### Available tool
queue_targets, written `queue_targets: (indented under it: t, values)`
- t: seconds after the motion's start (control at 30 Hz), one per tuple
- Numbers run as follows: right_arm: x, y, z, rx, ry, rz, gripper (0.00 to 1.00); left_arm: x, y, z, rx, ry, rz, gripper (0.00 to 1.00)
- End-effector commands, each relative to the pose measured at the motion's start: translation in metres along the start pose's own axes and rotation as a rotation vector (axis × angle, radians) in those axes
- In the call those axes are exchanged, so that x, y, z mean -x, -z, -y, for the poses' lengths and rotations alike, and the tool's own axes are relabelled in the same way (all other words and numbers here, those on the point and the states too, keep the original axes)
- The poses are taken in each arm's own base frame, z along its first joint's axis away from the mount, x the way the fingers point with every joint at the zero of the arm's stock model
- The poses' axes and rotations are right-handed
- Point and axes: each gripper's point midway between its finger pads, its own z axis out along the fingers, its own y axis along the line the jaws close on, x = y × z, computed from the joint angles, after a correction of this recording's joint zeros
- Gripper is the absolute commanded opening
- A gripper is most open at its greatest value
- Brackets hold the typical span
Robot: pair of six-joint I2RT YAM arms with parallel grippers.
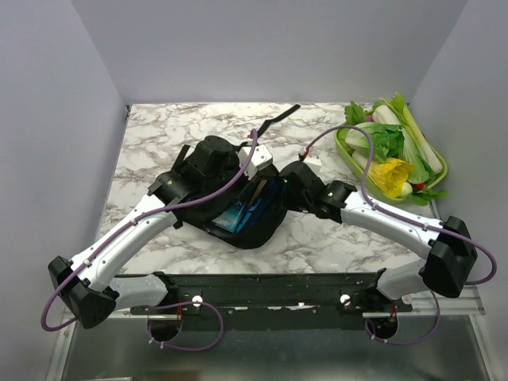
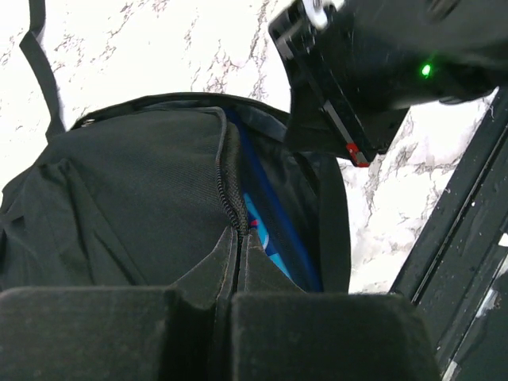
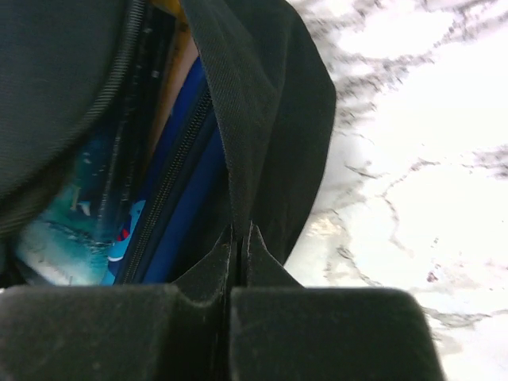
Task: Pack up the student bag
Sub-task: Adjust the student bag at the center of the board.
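Two arms reach in from the black rail (image 1: 270, 290) at the near edge of the counter (image 1: 159, 135). They meet over the student bag (image 1: 255, 230), which lies flat at the middle of the counter, somewhat nearer the rail than the far wall.

In its wrist view we see the left gripper (image 2: 238, 262) with its jaws pressed together on a fold of the bag's black fabric, right at the zipper track. The right gripper (image 3: 240, 254) also has its jaws together, clamped on the black band that edges the mouth on the opposite side.

Between the two pinches the mouth gapes upward. Its slit runs from near-left to far-right in the top view. Inside stands a book with a teal cover (image 1: 236, 216), and beside it is something bright blue with a zipper that we cannot identify.

The bag's rounded end points toward the rail. Its long axis seems to run near to far, leaning left, though the arms hide much of the far part. One long strap (image 1: 279, 116) trails off toward the far right.

The counter is white marble with grey veins. In its far right corner sits a green tray (image 1: 441, 168) heaped with leafy vegetables, well apart from the bag. Plain pale lilac-grey walls close in the left, right and far sides.
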Motion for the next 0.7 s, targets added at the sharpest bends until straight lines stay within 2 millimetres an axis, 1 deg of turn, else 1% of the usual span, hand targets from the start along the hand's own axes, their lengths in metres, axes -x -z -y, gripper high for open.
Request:
queue_targets:
  t: [0.0,0.03,0.07,0.1,0.13,0.17,0.2,0.23,0.27,0.3,0.33,0.37,0.43,0.47,0.5,0.53,0.57,0.6,0.63,0.67]
  values:
    - [-0.032,-0.014,0.011,-0.014,-0.009,-0.076,0.02,-0.001,-0.003,-0.008,0.058,0.044,0.000,0.01]
    - [-0.037,-0.015,0.009,0.000,-0.009,-0.086,0.04,0.000,-0.003,-0.008,0.057,0.046,0.000,0.02]
    - [-0.040,-0.015,0.011,0.001,-0.016,-0.093,0.07,-0.001,-0.007,-0.005,0.038,0.049,-0.006,0.07]
    - [-0.045,-0.016,0.015,-0.008,-0.016,-0.103,0.12,-0.003,-0.008,-0.002,0.019,0.055,-0.018,0.11]
    - [-0.046,-0.015,0.015,-0.004,-0.015,-0.105,0.22,0.003,-0.008,0.000,0.005,0.065,-0.014,0.15]
    - [-0.046,-0.015,0.016,-0.005,-0.011,-0.104,0.26,0.001,-0.014,0.006,-0.029,0.076,-0.034,0.22]
    - [-0.043,-0.012,0.015,0.005,-0.009,-0.095,0.30,-0.002,-0.015,0.010,-0.048,0.086,-0.057,0.26]
    - [-0.039,-0.009,0.016,0.004,-0.007,-0.080,0.40,-0.001,-0.016,0.012,-0.062,0.101,-0.065,0.29]
    - [-0.036,-0.005,0.016,0.007,0.003,-0.064,0.45,0.005,-0.018,0.012,-0.071,0.103,-0.066,0.31]
    - [-0.031,0.000,0.017,0.013,0.006,-0.041,0.50,0.006,-0.017,0.015,-0.093,0.107,-0.076,0.32]
    - [-0.021,0.010,0.019,0.020,0.004,0.012,0.58,0.017,-0.014,0.015,-0.096,0.103,-0.056,0.33]
    - [-0.020,0.016,0.016,0.040,0.037,0.029,0.61,0.021,-0.012,0.015,-0.103,0.098,-0.045,0.43]
    - [-0.014,0.027,0.015,0.050,0.060,0.075,0.66,0.028,-0.007,0.021,-0.140,0.092,-0.031,0.64]
    - [-0.013,0.040,0.008,0.085,0.083,0.095,0.66,0.037,-0.003,0.023,-0.153,0.085,-0.016,0.76]
    - [-0.012,0.047,0.005,0.096,0.096,0.112,0.66,0.034,0.000,0.026,-0.174,0.073,-0.037,0.80]
    - [-0.009,0.053,0.006,0.085,0.110,0.150,0.65,0.037,0.003,0.028,-0.188,0.061,-0.034,0.81]
    - [-0.019,0.067,-0.004,0.133,0.148,0.163,0.64,0.043,0.010,0.024,-0.180,0.055,-0.019,0.83]
    - [-0.022,0.075,-0.007,0.151,0.167,0.180,0.63,0.039,0.014,0.023,-0.181,0.037,-0.028,0.84]
    - [-0.020,0.081,-0.008,0.142,0.185,0.224,0.61,0.037,0.017,0.020,-0.173,0.028,-0.032,0.86]
    - [-0.036,0.095,-0.020,0.188,0.247,0.227,0.59,0.032,0.025,0.013,-0.148,0.020,-0.029,0.87]
